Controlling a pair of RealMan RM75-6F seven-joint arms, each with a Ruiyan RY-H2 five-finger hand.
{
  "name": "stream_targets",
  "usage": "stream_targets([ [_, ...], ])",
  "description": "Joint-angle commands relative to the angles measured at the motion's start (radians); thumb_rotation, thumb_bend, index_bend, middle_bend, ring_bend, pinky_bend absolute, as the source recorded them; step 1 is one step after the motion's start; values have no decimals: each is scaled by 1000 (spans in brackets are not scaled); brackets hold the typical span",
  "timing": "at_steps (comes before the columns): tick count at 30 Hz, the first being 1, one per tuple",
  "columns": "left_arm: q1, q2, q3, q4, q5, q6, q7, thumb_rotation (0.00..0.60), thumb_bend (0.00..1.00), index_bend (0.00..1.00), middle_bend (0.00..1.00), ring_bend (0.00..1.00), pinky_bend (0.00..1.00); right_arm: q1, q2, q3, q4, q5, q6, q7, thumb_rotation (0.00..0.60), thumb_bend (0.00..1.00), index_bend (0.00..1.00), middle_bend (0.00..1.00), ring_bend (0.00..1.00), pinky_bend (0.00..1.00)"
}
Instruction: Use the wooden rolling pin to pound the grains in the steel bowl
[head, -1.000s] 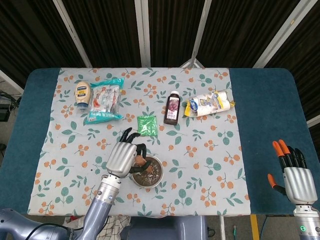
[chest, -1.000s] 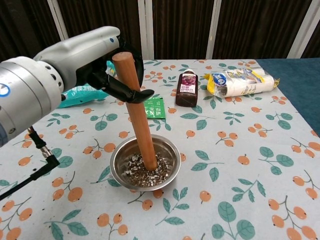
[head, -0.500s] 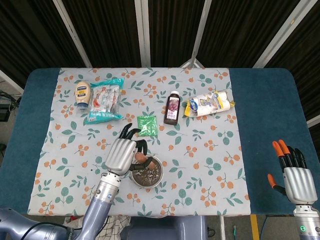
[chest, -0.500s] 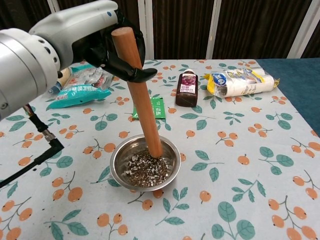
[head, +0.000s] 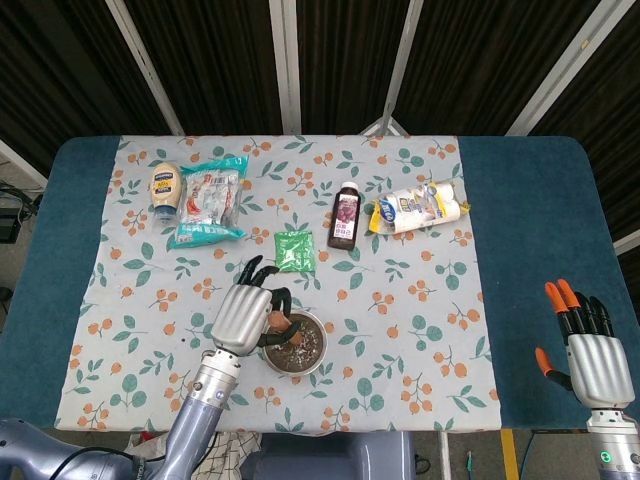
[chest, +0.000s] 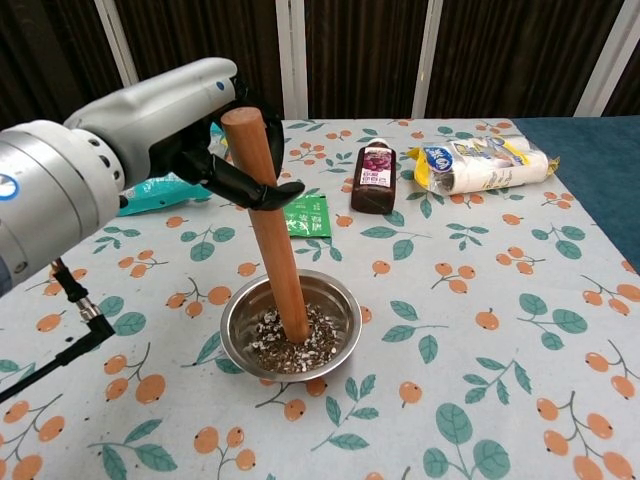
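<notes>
The left robot hand (chest: 215, 150) grips the upper part of a brown wooden rolling pin (chest: 268, 232), which stands nearly upright with its lower end in the speckled grains (chest: 290, 343) of a round steel bowl (chest: 240, 320). Beyond the bowl lie a green sachet (chest: 308, 216) and a dark bottle (chest: 374, 178). Far right of the bowl, the right robot hand (head: 593, 360) hangs empty, fingers spread, over the blue bench (head: 540, 220).

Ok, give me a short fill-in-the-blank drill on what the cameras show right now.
1. The left hand grips the wooden rolling pin near its ____ end.
2. The pin's lower end sits in the grains inside the ____ bowl.
3. The right hand holds ____.
4. The small green packet lies directly ____ the dark bottle in the head view.

Missing words: upper; steel; nothing; left of
</notes>
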Motion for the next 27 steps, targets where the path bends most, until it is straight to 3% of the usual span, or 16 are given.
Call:
stream_targets([
  [1,1,-2,-1,1,7,1,-5,600,905,668,708,189,0,0,0,0,0,0,1,0,600,368,0,0,0,0],
  [20,-8,50,-103,-99,25,20,-12,600,905,668,708,189,0,0,-1,0,2,-1,1,-2,600,368,0,0,0,0],
  [27,8,169,-124,-108,60,33,30,600,906,668,708,189,0,-1,1,1,5,1,3,1,600,368,0,0,0,0],
])
